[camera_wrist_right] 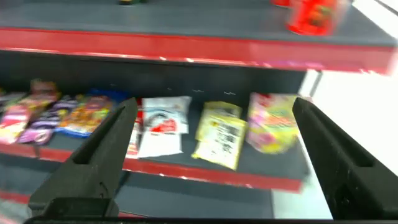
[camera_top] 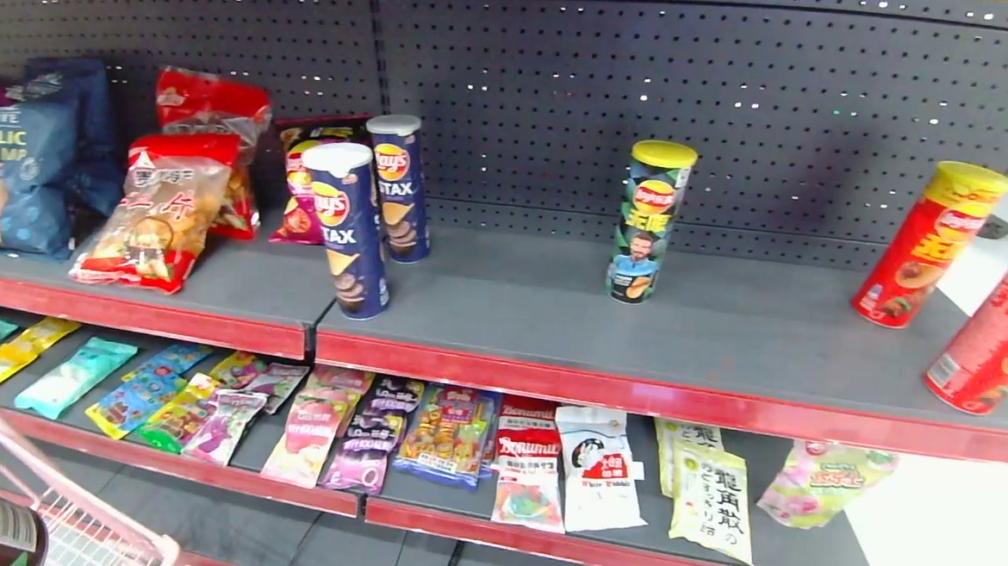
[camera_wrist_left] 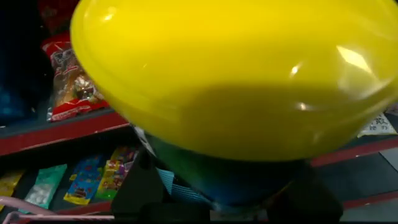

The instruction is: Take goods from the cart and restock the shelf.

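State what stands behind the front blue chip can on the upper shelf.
Behind the front blue can stands a second blue can, white-lidded. A chip bag leans beyond; the front can covers part of it.

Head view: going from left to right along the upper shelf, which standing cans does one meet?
front blue can → rear blue can → green-and-black can with a yellow lid → first red can → second red can at the picture's edge
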Controlling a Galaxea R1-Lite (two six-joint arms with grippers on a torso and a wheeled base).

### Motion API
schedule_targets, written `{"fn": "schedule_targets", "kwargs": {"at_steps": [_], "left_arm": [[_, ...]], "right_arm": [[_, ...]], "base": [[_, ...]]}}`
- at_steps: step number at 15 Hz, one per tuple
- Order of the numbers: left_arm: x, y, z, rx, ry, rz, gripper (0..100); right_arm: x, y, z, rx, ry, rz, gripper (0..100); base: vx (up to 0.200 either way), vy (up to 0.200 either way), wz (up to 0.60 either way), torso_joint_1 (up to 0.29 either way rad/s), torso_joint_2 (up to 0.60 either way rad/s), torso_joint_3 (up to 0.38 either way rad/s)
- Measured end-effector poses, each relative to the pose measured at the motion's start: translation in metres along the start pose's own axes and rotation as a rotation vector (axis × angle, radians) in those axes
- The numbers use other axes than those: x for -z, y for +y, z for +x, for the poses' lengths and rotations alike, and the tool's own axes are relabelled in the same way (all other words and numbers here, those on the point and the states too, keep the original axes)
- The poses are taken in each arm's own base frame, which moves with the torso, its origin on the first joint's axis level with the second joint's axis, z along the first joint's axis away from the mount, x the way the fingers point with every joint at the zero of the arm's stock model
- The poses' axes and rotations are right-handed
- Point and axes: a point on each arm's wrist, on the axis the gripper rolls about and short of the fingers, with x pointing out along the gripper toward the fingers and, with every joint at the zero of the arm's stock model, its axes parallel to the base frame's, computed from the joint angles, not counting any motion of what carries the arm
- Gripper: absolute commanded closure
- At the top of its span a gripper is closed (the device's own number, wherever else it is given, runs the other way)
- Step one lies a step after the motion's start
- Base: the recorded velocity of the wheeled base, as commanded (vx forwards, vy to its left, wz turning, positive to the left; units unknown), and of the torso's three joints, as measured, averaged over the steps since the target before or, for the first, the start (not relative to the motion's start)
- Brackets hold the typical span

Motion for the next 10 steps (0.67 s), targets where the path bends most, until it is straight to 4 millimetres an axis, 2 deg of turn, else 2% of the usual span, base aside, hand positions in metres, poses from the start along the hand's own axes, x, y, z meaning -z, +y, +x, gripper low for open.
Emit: {"fn": "schedule_targets", "kwargs": {"at_steps": [2,8,10], "left_arm": [[-0.0001,0.0,0.0,-0.003,0.001,0.001,100],[0.0011,-0.0004,-0.0013,-0.003,-0.001,0.002,100],[0.0008,-0.0008,-0.003,-0.002,-0.01,0.004,100]], "right_arm": [[0.0001,0.0,0.0,0.0,0.001,-0.001,0],[0.0,0.0001,0.0,-0.002,0.0,-0.004,0],[-0.0001,0.0,0.0,-0.002,-0.001,-0.001,0]], "base": [[0.0,0.0,0.0,0.0,0.0,0.0],[0.2,0.0,0.0,0.001,0.0,0.0],[0.0,0.0,0.0,0.0,0.0,0.0]]}}
